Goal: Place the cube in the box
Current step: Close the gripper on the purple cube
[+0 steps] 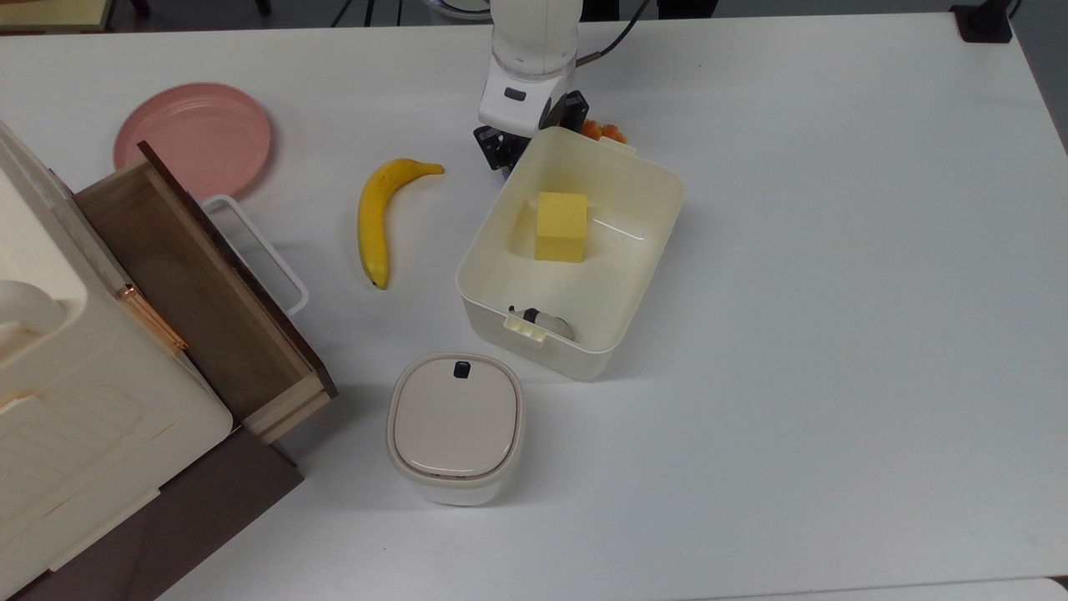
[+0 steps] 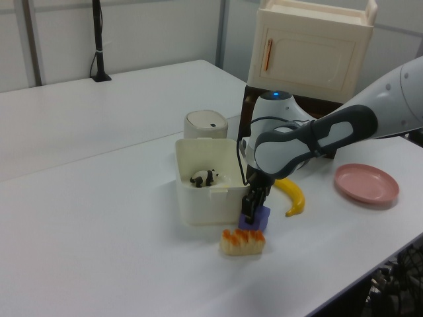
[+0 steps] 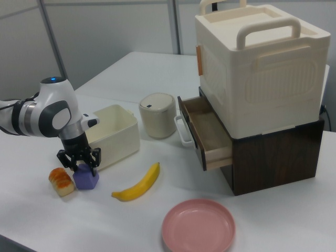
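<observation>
The blue-purple cube (image 3: 86,178) rests on the table just outside the box (image 3: 119,137), by one of its short ends. In the left view the cube (image 2: 262,220) peeks out behind the gripper, next to the box (image 2: 201,198). My gripper (image 3: 80,166) is down over the cube, closed on it, with one finger on each side of its top. From the top view the gripper (image 1: 526,133) sits at the far corner of the box (image 1: 661,188). Inside the box lie a pale yellow block (image 1: 561,225) and a small panda toy (image 2: 203,177).
An orange-topped bread piece (image 3: 61,181) lies close beside the cube. A banana (image 1: 375,221), a pink plate (image 1: 192,138) and a lidded round container (image 1: 455,426) stand on the top view's left and near side. The cabinet's open drawer (image 1: 200,284) juts out at the top view's left.
</observation>
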